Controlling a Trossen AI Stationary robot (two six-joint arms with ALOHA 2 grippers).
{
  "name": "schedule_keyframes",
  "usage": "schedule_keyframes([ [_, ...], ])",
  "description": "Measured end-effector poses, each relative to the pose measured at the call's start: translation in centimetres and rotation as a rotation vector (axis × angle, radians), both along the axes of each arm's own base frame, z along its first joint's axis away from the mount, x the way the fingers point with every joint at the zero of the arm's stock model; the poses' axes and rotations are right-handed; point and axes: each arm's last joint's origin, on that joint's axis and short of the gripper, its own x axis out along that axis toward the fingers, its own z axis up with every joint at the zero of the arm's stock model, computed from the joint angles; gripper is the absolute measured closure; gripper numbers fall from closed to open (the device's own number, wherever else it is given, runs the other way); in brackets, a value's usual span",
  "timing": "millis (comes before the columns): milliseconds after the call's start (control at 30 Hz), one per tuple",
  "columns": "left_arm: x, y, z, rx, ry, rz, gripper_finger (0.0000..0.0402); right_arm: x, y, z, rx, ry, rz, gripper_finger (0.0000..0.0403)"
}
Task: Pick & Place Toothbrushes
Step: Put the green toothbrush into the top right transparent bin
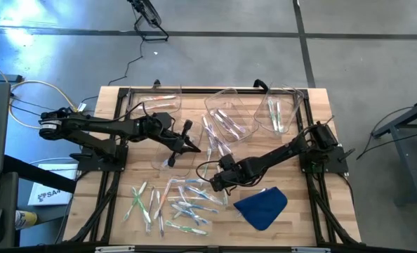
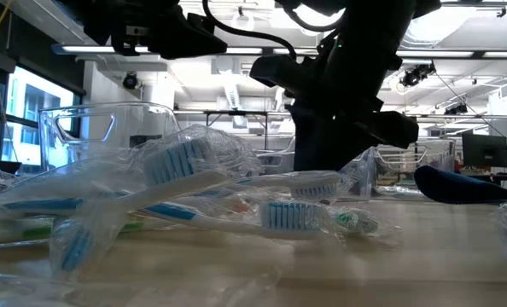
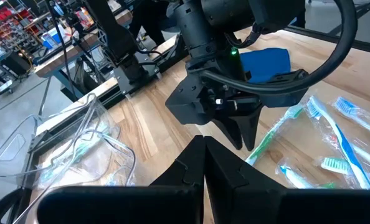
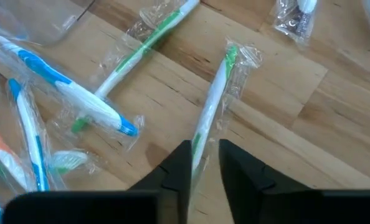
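**Right gripper straddles a green-handled toothbrush**

A slim green-and-white toothbrush (image 4: pixel 211 115) in crinkly clear wrap lies flat on the pale wood table (image 4: pixel 278 106), its long axis running straight out from the right gripper (image 4: pixel 205 163), whose 2 dark fingers stand narrowly apart around its near end. More wrapped toothbrushes (image 1: pixel 184 204) lie scattered nearby, beside a blue cloth (image 1: pixel 261 207). The left gripper (image 3: pixel 203 155) hovers pinched closed above a clear bin (image 1: pixel 173 151).

Blue cloth (image 1: pixel 261 206), clear bins (image 1: pixel 229 112)

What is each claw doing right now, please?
Left claw: shut, empty.
Right claw: open, straddling a green wrapped toothbrush.
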Motion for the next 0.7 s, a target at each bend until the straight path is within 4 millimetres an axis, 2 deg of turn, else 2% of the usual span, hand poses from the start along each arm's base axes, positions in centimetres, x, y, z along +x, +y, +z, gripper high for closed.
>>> schedule_keyframes([
  [233,0.0,0.0,0.0,0.000,0.000,0.000,0.0402,0.3,-0.1,0.1,0.014,-0.025,-0.008,0.0276],
  [500,0.0,0.0,0.0,0.002,0.000,-0.001,0.0402,0.3,-0.1,-0.3,0.029,-0.017,-0.042,0.0276],
  [700,0.0,0.0,0.0,0.017,-0.001,-0.007,0.0402,1.2,0.2,-2.5,0.043,-0.013,-0.039,0.0277],
])
